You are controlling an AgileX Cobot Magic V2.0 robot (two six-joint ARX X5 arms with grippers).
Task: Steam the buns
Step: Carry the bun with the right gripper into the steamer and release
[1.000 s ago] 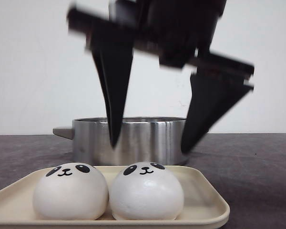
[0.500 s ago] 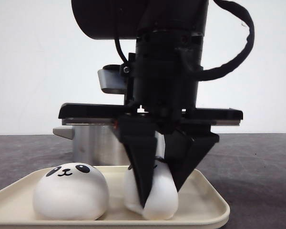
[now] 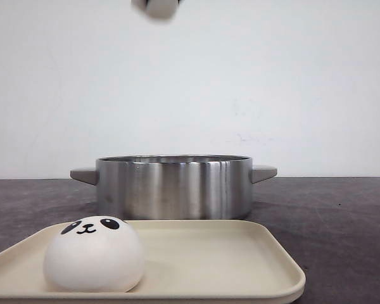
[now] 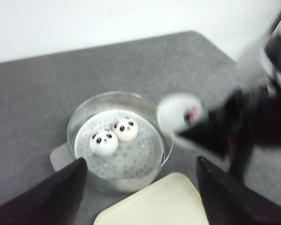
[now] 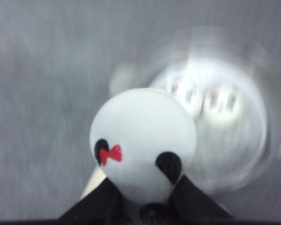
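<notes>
A plain white wall stands behind a dark grey table (image 3: 342, 209), with the steel pot (image 3: 174, 187) at its middle and a cream tray (image 3: 240, 253) just in front of it. A moment ago the right gripper was clamped around the right-hand bun on that tray; now that spot is bare and only one bun (image 3: 93, 253) sits there, at the left. The right gripper (image 5: 143, 197) grips the lifted bun (image 5: 143, 140) high above the pot, blurred with speed. Two buns (image 4: 114, 136) already lie on the perforated steamer plate inside. The left gripper (image 4: 140, 187) hangs open above the tray's edge, holding nothing. By my reckoning, half the job is done.
</notes>
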